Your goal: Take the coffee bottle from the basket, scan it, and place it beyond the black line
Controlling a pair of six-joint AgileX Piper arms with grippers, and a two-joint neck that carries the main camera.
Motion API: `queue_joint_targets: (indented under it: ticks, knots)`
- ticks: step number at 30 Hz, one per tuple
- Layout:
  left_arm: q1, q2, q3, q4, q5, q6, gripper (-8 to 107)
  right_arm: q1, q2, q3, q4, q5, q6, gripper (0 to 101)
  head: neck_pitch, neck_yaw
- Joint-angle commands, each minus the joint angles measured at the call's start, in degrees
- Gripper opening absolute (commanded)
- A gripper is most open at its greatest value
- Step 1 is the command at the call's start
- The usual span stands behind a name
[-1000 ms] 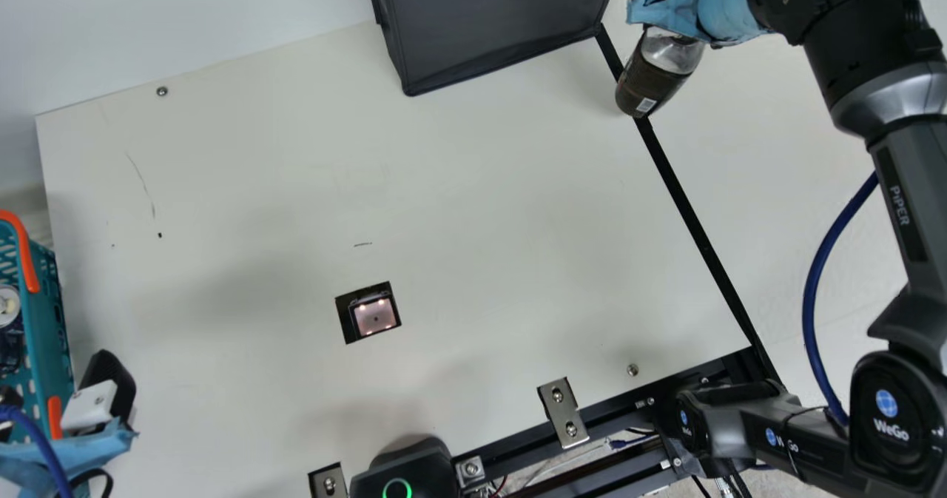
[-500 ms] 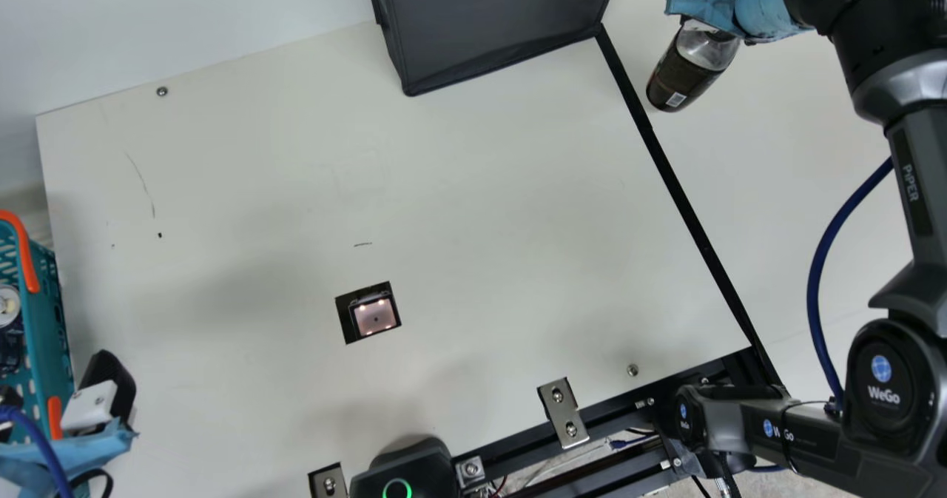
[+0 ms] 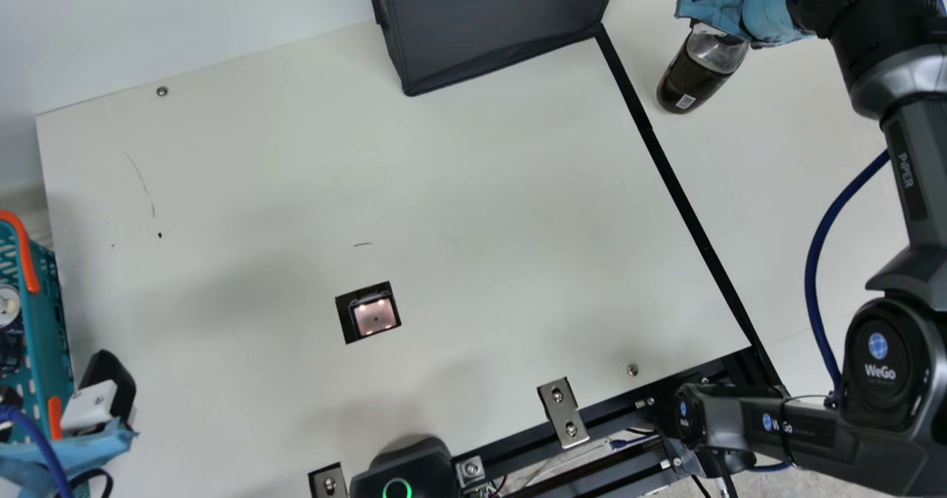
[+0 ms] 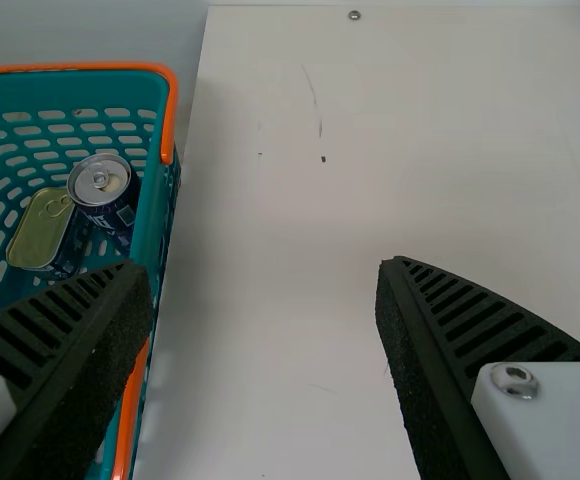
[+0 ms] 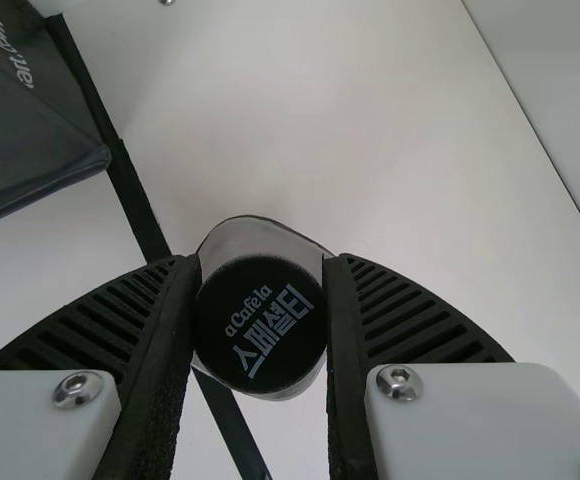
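Note:
At the main view's upper right, my right gripper [image 3: 714, 15] holds the coffee bottle [image 3: 699, 72] by its top, tilted, to the right of the black line [image 3: 684, 206]. In the right wrist view, my right gripper [image 5: 260, 325] is shut on the black cap of the coffee bottle [image 5: 258, 330]. My left gripper [image 3: 103, 409] is beside the teal basket [image 3: 46, 313] at the main view's left edge. The left wrist view has my left gripper [image 4: 260, 290] open, its fingers wide apart, with the wall of the basket [image 4: 153, 220] between them.
Two cans, one round [image 4: 100, 182] and one flat [image 4: 42, 232], are in the basket. A dark bag [image 3: 496, 28] stands at the table's back beside the line. A scanner window [image 3: 373, 315] is set in the table, and metal brackets [image 3: 564, 413] line the near edge.
The right arm has moved rightward with the coffee bottle, from over the black line to the right of it. In the last half second it shifted only slightly. The left arm has kept still.

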Motion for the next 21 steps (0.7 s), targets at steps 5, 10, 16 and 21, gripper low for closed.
queue_joint_targets:
  ticks: [5, 10, 16, 21]
  knots:
    - [0.0, 0.0, 0.0, 0.0, 0.0, 0.0, 90, -0.3, 0.5, 0.6, -0.1, -1.1, 0.4, 0, -1.5, 0.0]
    - [0.0, 0.0, 0.0, 0.0, 0.0, 0.0, 90, -0.6, 0.7, 1.1, -0.1, -1.8, 0.8, 0, -1.5, 0.0]
    - [0.0, 0.0, 0.0, 0.0, 0.0, 0.0, 90, -1.1, 0.9, 1.6, -0.1, -2.4, 0.9, 0, -1.5, 0.0]
    - [0.0, 0.0, 0.0, 0.0, 0.0, 0.0, 90, -1.4, 0.9, 1.8, 0.0, -2.6, 1.0, 7, -1.5, 0.0]
